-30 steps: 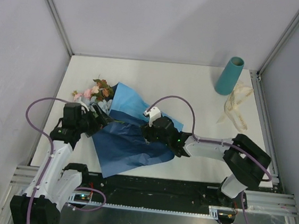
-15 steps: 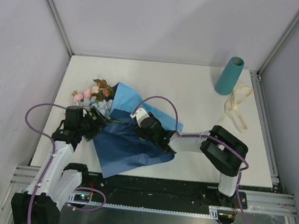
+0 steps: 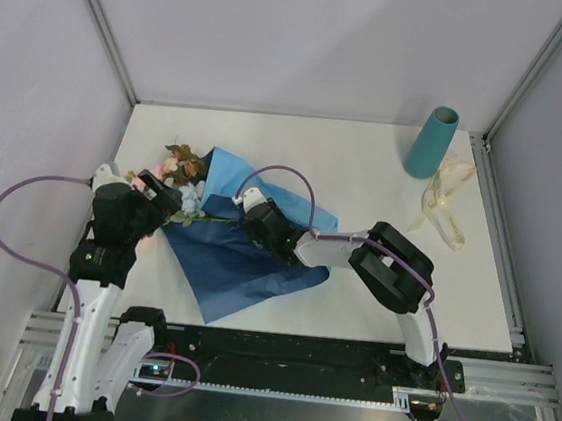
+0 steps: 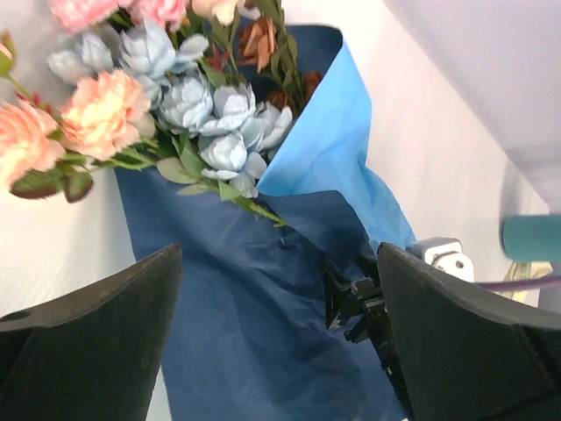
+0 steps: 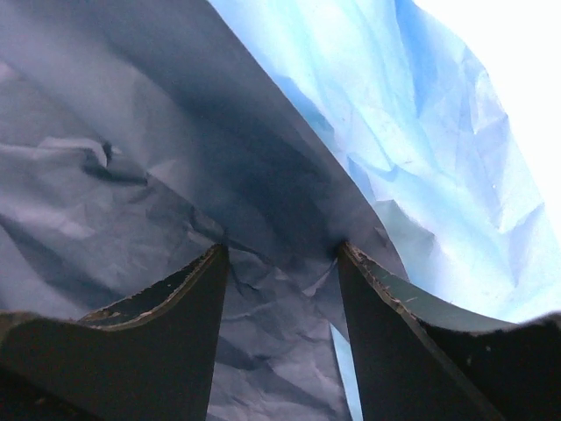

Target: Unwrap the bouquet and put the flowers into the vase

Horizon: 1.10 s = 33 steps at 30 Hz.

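The bouquet lies unwrapped at the table's left. Its flowers (image 3: 179, 173), pink, pale blue and rust (image 4: 188, 105), rest on the spread tissue paper (image 3: 230, 266), which is dark blue with a light blue flap (image 4: 329, 149). My left gripper (image 3: 166, 204) hovers wide open just left of the stems, with nothing between its fingers (image 4: 96, 324). My right gripper (image 3: 243, 222) is low on the paper beside the stems. It is open, its fingertips (image 5: 215, 263) pressing into a fold of crumpled dark blue paper (image 5: 280, 289). The teal vase (image 3: 431, 143) stands upright at the far right corner.
A cream ribbon (image 3: 445, 203) lies loose on the table just in front of the vase. White walls with metal posts close in the table on three sides. The right arm (image 3: 386, 262) stretches across the table's near middle.
My right gripper has slid left across the paper, up to the stems. The left arm has lifted and drawn back to the left, away from the paper's edge.
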{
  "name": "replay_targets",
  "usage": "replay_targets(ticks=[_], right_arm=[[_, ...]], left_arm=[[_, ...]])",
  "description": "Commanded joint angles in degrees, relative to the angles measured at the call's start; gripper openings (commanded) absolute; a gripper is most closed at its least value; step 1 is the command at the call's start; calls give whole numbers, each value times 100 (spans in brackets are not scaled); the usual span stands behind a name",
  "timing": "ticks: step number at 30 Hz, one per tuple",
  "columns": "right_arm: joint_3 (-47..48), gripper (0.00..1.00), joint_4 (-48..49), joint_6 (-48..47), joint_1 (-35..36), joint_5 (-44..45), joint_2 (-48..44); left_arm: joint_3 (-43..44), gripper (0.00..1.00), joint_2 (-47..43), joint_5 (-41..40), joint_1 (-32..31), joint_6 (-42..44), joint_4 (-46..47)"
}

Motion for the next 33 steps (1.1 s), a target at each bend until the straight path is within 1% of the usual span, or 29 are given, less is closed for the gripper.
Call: replay_targets(ticks=[1,5,8,10,13,18,24,28,30,33], right_arm=[[685,58,-552,545,-192,121,357],[1453,56,-1169,994,-289,54,766],[1859,56,-1480,1235,-301,57,994],[1899,56,-1484,1292,-278,-22,985],[1654,56,-1324,1262,-231,-315,649],[835,61,-790,1004,-212,-1327,-400],[228,64,-464,615,-166,-2057,-1231],[67,68,-305,429,-96,-2152,-1509],[56,70,-234,253,-66,-2062,-1535],[53,71,-102,-88,8,-1779,-1506]], left_arm=[[326,97,-196,-849,16,341,-264],[138,99,-118,-767,36,232,-270],[-175,98,95,-331,49,-12,-262],[-402,97,266,-16,51,-178,-246],[-694,96,416,148,52,-295,-225],[-1191,95,362,131,52,-523,-116],[-1486,95,409,275,52,-663,-2],[-1723,94,414,147,52,-733,166],[-1828,92,479,130,52,-762,318],[-1887,83,621,248,52,-790,566]])
